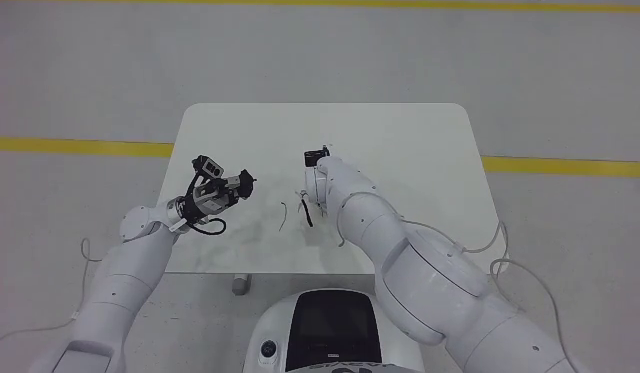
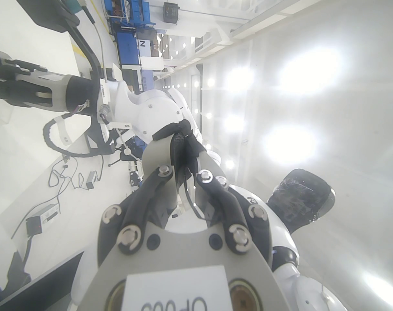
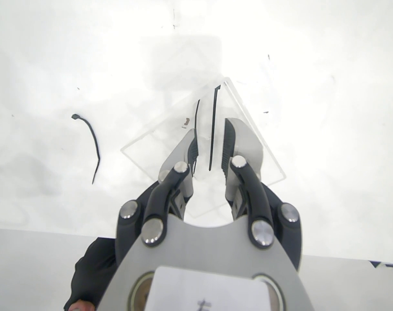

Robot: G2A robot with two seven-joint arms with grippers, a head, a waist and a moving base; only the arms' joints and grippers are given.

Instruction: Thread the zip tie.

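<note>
Hovering low over the surface [image 1: 400, 133], my right fingers [image 3: 228, 137] point down at a clear sheet [image 3: 157, 143] that lies flat near the surface's middle. They are spread apart and hold nothing. Between them, touching neither pad, a straight black zip tie [image 3: 213, 124] lies on the sheet, its length running along the line of my fingers. A thinner black tie [image 3: 196, 111] lies just beside it on the same sheet, with its near end hidden behind one of my pads. Off the sheet, on the bare surface between my two arms, a third tie [image 3: 94, 140] lies in a loose curve, with a small head at one end.

My left fingers [image 2: 180, 140] are up off the surface, over its left part and well apart from the sheet, turned sideways toward my right arm. Their tips are pressed together. A thin black strand [image 2: 187, 189] runs from between them back toward the palm. I cannot tell whether it is a zip tie or whether the tips are pinching it.
</note>
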